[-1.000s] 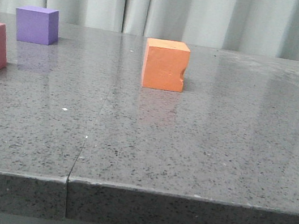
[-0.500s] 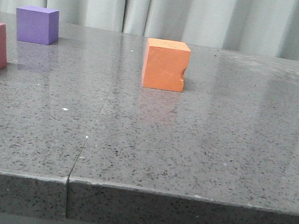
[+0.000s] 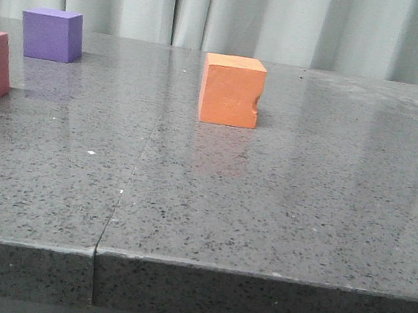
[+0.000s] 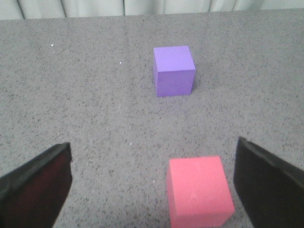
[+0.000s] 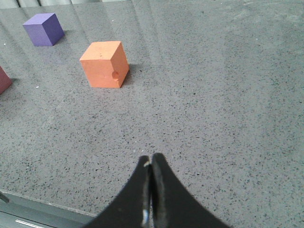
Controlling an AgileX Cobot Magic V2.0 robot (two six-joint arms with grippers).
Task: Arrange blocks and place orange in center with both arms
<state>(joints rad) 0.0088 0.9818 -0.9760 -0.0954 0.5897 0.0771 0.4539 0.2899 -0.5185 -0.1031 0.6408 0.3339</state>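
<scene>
Orange cube (image 3: 231,90) untouched, left gripper (image 4: 152,187) wide, right gripper (image 5: 151,173) closed

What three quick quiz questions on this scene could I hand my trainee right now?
1. True or false: the right gripper has its jaws open.
2. Which cube lies between the left gripper's open jaws? A) purple cube B) pink cube C) orange cube
3. Fill in: in the front view, the notch in the orange cube is on its ____ edge.

Key: 1. False, they are shut and hold nothing. 2. B. 3. right.
</scene>
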